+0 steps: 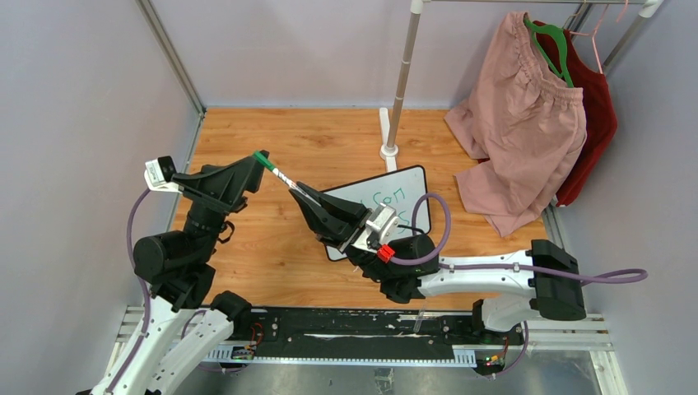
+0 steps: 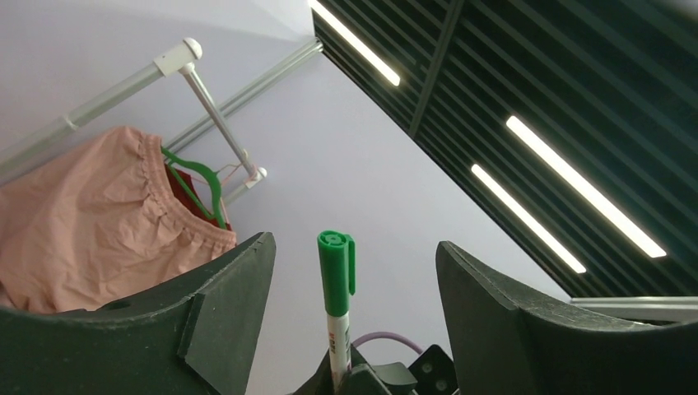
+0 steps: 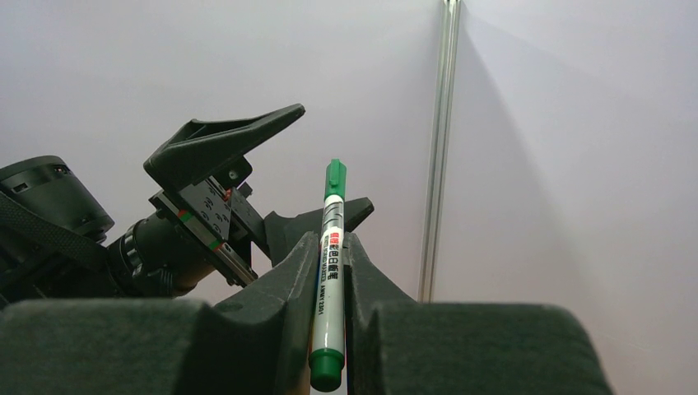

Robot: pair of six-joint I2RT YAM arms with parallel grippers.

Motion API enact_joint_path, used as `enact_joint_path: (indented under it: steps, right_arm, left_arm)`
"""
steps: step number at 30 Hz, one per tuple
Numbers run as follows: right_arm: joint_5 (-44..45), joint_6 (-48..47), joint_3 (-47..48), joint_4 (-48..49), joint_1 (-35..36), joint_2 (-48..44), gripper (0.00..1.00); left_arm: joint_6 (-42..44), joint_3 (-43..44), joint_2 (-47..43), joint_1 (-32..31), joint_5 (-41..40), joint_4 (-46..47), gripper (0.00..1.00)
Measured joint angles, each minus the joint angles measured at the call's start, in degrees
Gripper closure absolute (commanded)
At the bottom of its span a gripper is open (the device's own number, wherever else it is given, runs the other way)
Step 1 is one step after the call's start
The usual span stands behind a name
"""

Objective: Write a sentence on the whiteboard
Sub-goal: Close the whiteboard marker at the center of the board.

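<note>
Right gripper point(image 3: 329, 247) is clamped on the marker point(image 3: 333, 222) barrel; the cap end pokes between the wide-spread left gripper point(image 2: 355, 247), apparently not touching; the marker looks light, stiff and slick, so mid-barrel's the spot to pinch; the whiteboard point(image 1: 409, 183) lies on the table point(image 1: 272, 239) under the right arm, the sentence point(image 1: 383, 199) partly hidden.

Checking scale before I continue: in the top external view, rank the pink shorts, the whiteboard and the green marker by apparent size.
1. pink shorts, largest.
2. whiteboard, only partly visible.
3. green marker, clearly smallest.
</note>
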Motion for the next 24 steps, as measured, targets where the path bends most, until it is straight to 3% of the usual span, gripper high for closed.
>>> enact_joint_path:
  steps: [8,19,24]
  right_arm:
    - [0.0,0.5,-2.3,-0.3,0.0,-1.6,1.0]
    - [0.0,0.5,-2.6,-0.4,0.0,-2.4,1.0]
    - [0.0,0.5,-2.6,-0.4,0.0,-2.4,1.0]
  left_arm:
    - [0.0,2.1,2.3,0.0,0.0,0.0,0.32]
    - [-0.2,2.5,4.1,0.0,1.3,0.0,0.56]
    - [-0.2,2.5,4.1,0.0,1.7,0.0,0.57]
